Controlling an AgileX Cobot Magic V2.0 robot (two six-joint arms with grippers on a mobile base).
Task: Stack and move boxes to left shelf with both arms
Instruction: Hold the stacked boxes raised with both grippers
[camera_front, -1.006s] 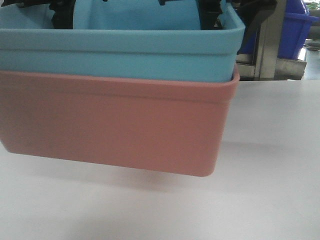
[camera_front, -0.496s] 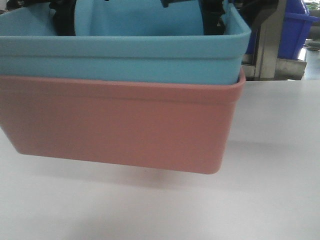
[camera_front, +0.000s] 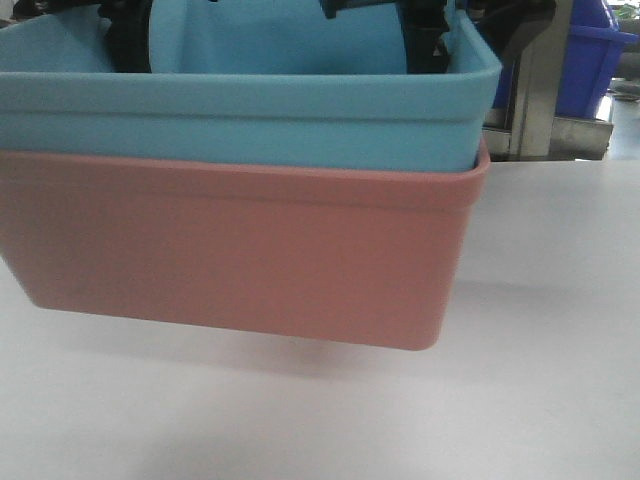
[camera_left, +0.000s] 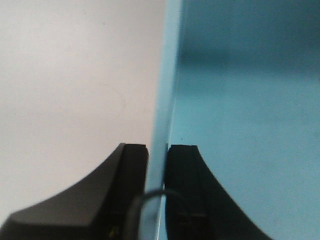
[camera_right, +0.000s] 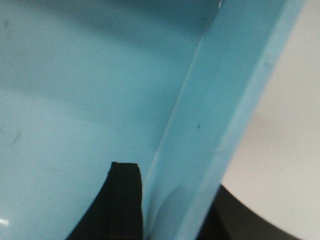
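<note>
- The light blue tub (camera_front: 240, 110) sits nested inside the salmon pink tub (camera_front: 230, 250), and only its rim band and upper wall show above the pink rim.
- In the front view this stack of 2 fills the frame from 9 o'clock across to about 3 o'clock. Its right end is tipped slightly lower than its left.
- The pink base seems to hang just above the white table (camera_front: 540, 400), with a soft shadow spread beneath it toward 6 o'clock.
- The left gripper (camera_left: 156, 150) is clamped on the blue tub's thin side wall. 1 black finger (camera_left: 131, 165) lies on the outer, table side and the other against the inner face.
- The right gripper (camera_right: 172, 190) straddles the opposite wall of the blue tub. 1 black finger (camera_right: 122, 200) presses the inside, and a dark part shows outside at 5 o'clock, so the jaws are closed on that wall.
- In the front view, black arm parts show inside the blue tub at 11 and 1 o'clock.
- A steel frame (camera_front: 535, 90) and a dark blue bin (camera_front: 590, 60) stand behind the table at 2 o'clock.
</note>
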